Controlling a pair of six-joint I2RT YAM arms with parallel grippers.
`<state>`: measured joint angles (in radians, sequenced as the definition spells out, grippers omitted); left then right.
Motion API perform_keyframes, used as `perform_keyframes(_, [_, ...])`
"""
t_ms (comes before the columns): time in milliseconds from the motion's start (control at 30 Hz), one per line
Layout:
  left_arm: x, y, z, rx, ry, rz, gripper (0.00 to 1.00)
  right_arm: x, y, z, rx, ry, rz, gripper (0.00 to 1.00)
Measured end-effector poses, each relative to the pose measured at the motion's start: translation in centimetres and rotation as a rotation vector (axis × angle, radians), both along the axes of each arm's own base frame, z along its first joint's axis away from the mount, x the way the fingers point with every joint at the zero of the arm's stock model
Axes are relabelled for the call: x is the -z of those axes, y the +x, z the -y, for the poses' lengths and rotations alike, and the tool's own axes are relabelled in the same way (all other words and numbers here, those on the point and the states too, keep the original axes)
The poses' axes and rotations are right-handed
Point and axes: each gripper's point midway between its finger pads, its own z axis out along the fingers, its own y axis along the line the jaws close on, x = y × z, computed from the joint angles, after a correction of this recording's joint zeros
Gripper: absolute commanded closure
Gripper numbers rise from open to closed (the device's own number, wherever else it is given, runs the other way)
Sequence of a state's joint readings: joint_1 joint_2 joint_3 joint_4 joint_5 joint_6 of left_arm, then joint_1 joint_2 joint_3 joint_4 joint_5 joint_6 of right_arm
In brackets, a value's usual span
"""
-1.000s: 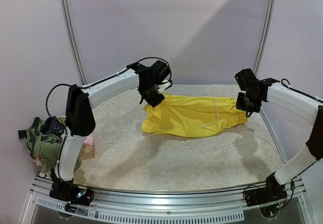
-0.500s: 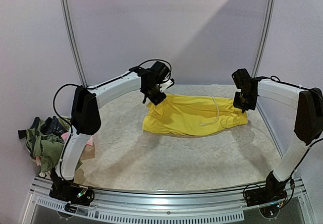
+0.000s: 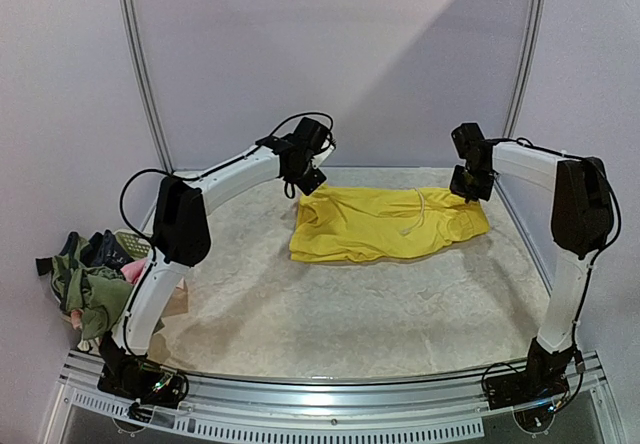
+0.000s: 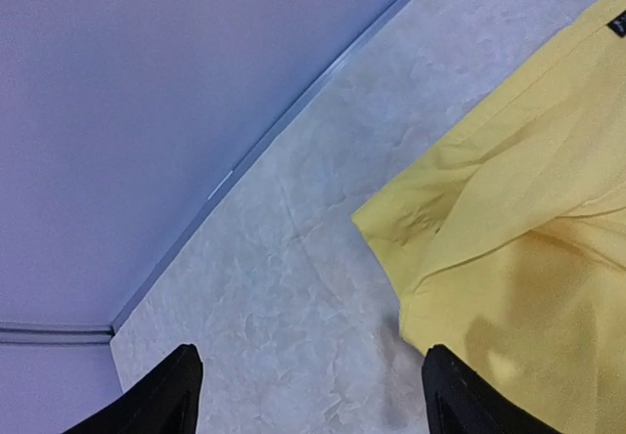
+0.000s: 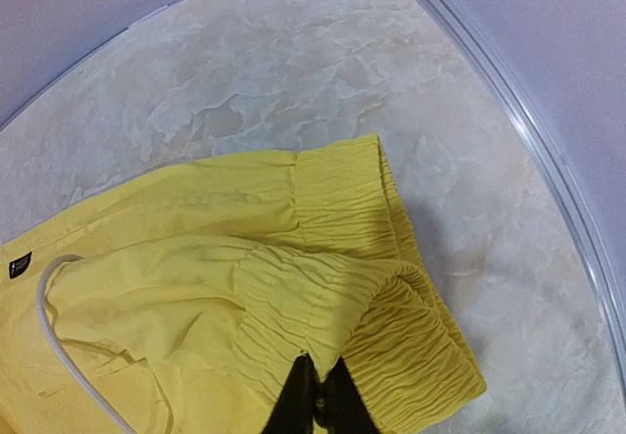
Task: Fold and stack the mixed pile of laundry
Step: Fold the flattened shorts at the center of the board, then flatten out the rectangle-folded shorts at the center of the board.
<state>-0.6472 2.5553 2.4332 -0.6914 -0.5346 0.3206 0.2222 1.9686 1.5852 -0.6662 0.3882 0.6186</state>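
The yellow drawstring shorts (image 3: 385, 224) lie spread across the back of the table, waistband to the right. My left gripper (image 3: 308, 179) hovers over their far left corner. In the left wrist view it (image 4: 309, 375) stands open, nothing between its fingers, with the shorts' hem corner (image 4: 528, 258) lying free beside it. My right gripper (image 3: 468, 189) is at the waistband end. In the right wrist view it (image 5: 318, 395) is shut on the ribbed elastic waistband (image 5: 323, 297). The rest of the mixed laundry pile (image 3: 90, 279) sits off the table's left edge, olive-green cloth (image 3: 98, 299) on top.
A white drawstring (image 5: 68, 346) loops across the shorts' front. The flat back wall runs close behind both grippers. A pink piece (image 3: 160, 269) peeks out behind the left arm's lower link. The marbled tabletop (image 3: 330, 314) stretches in front of the shorts.
My left gripper has opened and let go of the shorts' left corner. Both arms moved toward the back wall, and the shorts now lie flatter and farther back.
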Motion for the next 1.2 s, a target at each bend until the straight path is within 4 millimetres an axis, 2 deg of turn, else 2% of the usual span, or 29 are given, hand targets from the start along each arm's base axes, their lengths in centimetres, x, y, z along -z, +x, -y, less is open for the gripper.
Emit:
perform_keyframes(133, [0.9, 0.1, -2.8, -0.068, -0.023, -0.032, 0.26, 0.6, 1.6, 0.0, -0.004, 0.018, 0.000, 0.81])
perform_keyframes(233, [1.7, -1.0, -4.1, -0.093, -0.057, -0.087, 0.33, -0.4, 3.1, 0.7, 0.010, 0.040, 0.032, 0.77])
perform_keyframes(400, [1.3, -3.7, -3.1, -0.049, -0.194, -0.190, 0.42, -3.0, 6.5, 3.5, 0.057, 0.085, 0.115, 0.72])
perform_keyframes(533, [0.1, -6.3, -2.0, -0.003, -0.309, -0.269, 0.42, -2.5, 6.7, 4.1, 0.034, 0.117, 0.115, 0.59])
perform_keyframes(633, [0.1, -8.2, -1.7, 0.015, -0.366, -0.329, 0.41, -0.7, 5.2, 2.5, -0.024, 0.124, 0.065, 0.56])
perform_keyframes(767, [2.0, -10.5, -1.5, 0.017, -0.407, -0.429, 0.39, 0.5, 2.2, -1.5, -0.157, 0.144, 0.020, 0.58])
perform_keyframes(867, [4.2, -12.3, -1.7, 0.002, -0.422, -0.513, 0.38, -0.6, 0.2, -4.6, -0.268, 0.164, 0.038, 0.60])
perform_keyframes(967, [6.2, -13.8, -1.8, -0.017, -0.436, -0.583, 0.38, -2.2, -0.1, -7.0, -0.354, 0.184, 0.073, 0.61])
perform_keyframes(1033, [7.4, -14.8, -2.0, -0.034, -0.446, -0.624, 0.37, -2.6, 0.1, -8.0, -0.388, 0.190, 0.085, 0.59])
perform_keyframes(1100, [8.5, -15.8, -2.3, -0.053, -0.454, -0.664, 0.36, -2.5, 0.0, -8.1, -0.395, 0.188, 0.080, 0.55])
perform_keyframes(1167, [9.4, -16.7, -2.4, -0.069, -0.470, -0.698, 0.34, -2.3, 0.0, -7.7, -0.384, 0.176, 0.077, 0.40])
perform_keyframes(1200, [9.6, -17.1, -2.4, -0.072, -0.479, -0.711, 0.32, -2.3, -0.1, -7.4, -0.374, 0.163, 0.073, 0.35])
